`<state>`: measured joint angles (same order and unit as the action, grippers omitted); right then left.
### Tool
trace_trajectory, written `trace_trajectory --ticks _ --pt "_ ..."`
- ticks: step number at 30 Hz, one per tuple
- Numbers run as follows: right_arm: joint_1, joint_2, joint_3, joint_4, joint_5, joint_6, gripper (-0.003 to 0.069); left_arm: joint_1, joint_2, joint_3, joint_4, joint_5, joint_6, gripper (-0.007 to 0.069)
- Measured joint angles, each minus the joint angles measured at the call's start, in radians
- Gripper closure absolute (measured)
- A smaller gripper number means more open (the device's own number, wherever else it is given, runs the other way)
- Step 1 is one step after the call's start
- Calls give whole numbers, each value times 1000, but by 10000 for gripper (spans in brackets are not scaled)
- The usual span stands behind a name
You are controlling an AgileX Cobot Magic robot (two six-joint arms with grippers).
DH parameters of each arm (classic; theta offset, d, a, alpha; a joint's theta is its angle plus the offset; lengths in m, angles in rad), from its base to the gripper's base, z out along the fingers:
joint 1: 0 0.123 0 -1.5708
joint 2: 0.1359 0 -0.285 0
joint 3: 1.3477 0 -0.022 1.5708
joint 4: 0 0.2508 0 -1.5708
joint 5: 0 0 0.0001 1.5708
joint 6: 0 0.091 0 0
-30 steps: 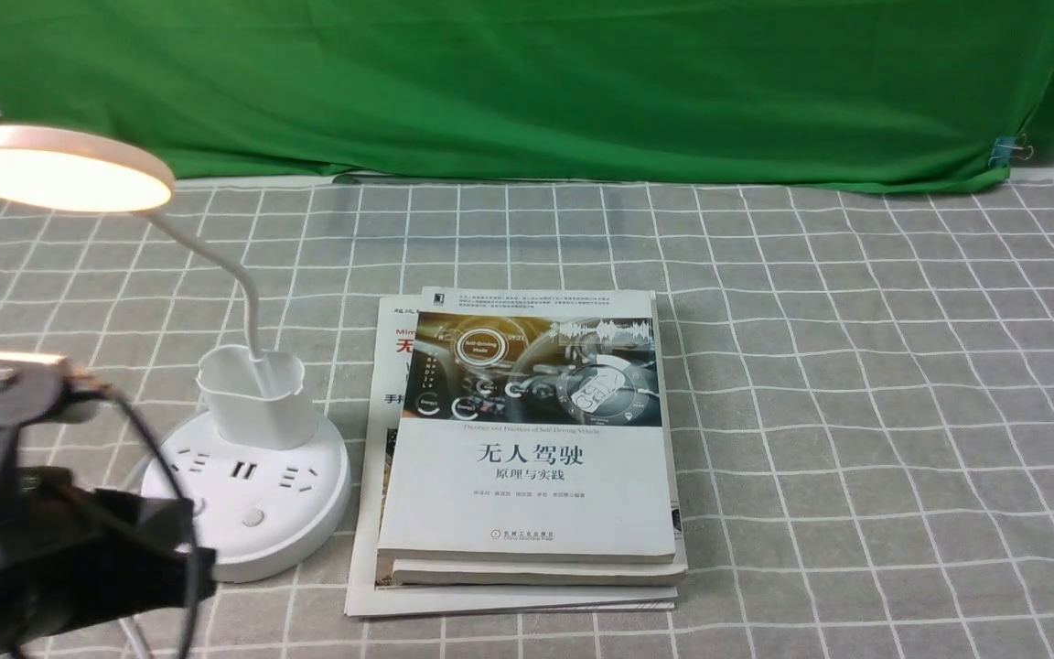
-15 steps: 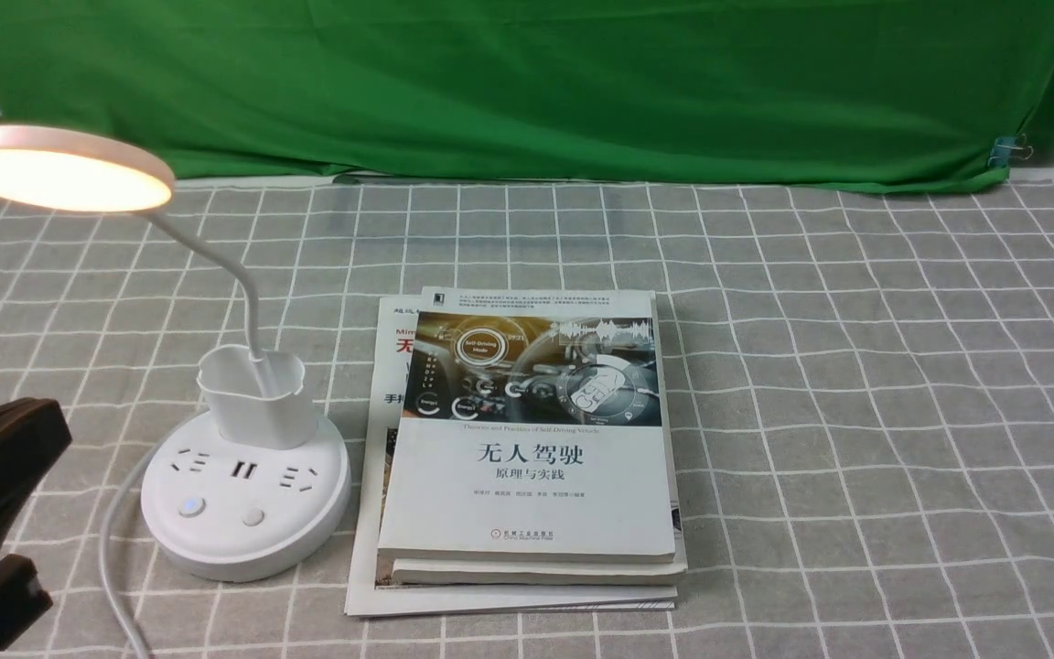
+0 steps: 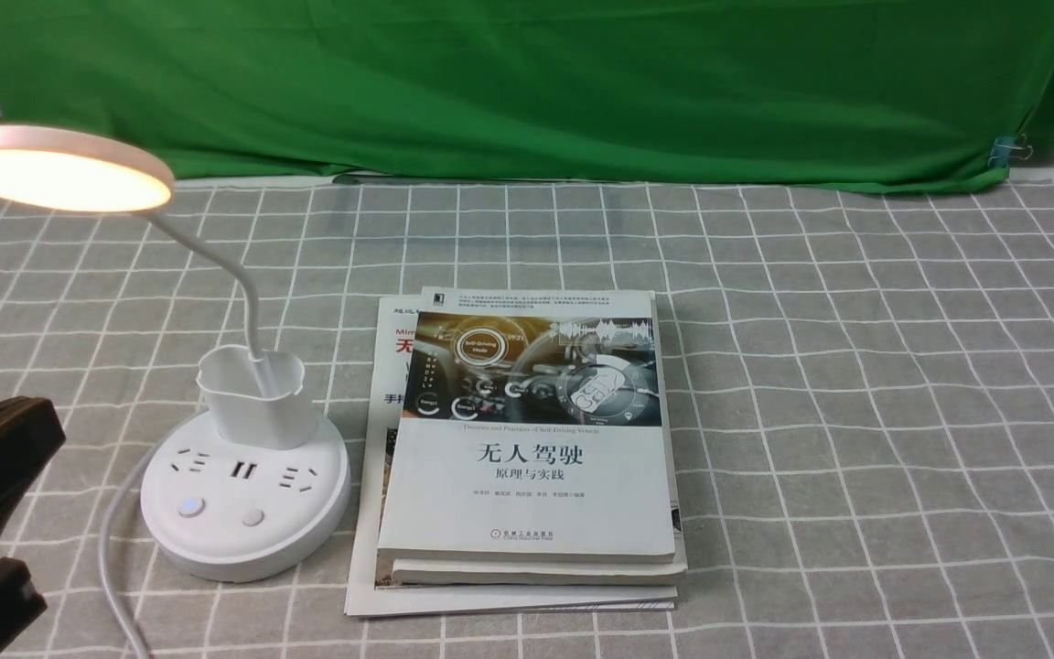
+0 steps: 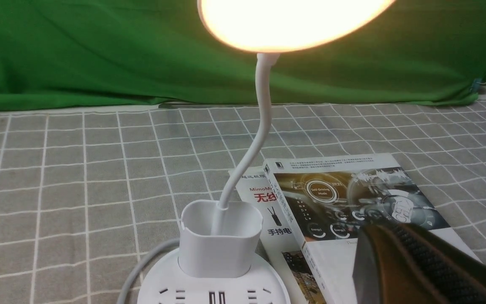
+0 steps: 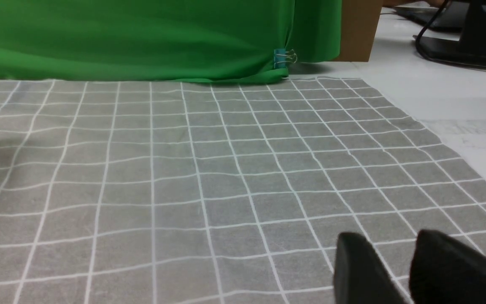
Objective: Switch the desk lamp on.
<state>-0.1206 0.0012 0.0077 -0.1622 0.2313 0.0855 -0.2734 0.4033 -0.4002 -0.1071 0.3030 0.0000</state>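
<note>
The desk lamp is lit: its round disc head (image 3: 56, 169) glows warm white at the far left, on a thin bent neck above the small cup holder (image 3: 254, 395). Its round base (image 3: 243, 540) shows sockets and two buttons, and the left button (image 3: 190, 506) glows bluish. My left gripper (image 3: 42, 513) is at the left edge, clear of the base, jaws apart and empty. The left wrist view shows the glowing head (image 4: 293, 21), the cup holder (image 4: 220, 242) and one finger (image 4: 411, 270). My right gripper (image 5: 388, 245) is open and empty over bare cloth, outside the front view.
A stack of books (image 3: 527, 439) lies just right of the lamp base. The lamp's white cord (image 3: 111, 558) runs from the base toward the front edge. A grey checked cloth (image 3: 856, 412) covers the table, with a green backdrop (image 3: 527, 82) behind.
My left arm has drawn back to the left edge, uncovering the lamp base and its buttons. The lamp head stays lit throughout.
</note>
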Motion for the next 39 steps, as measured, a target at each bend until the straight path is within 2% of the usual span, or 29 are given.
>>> trace_trajectory --ticks 9,13,18,23,29,39 --pt "0 0 0 0 0 0 414 15 -39 97 86 -94 6 606" --pt "0 0 0 0 0 0 414 96 -118 197 107 -233 46 606" --pt "0 0 0 0 0 0 414 178 -221 290 100 -290 60 606" --pt "0 0 0 0 0 0 414 211 -315 395 97 -280 62 606" --pt "0 0 0 0 0 0 414 217 -401 406 81 -84 62 606" --pt "0 0 0 0 0 0 414 217 -405 407 71 -69 62 606"
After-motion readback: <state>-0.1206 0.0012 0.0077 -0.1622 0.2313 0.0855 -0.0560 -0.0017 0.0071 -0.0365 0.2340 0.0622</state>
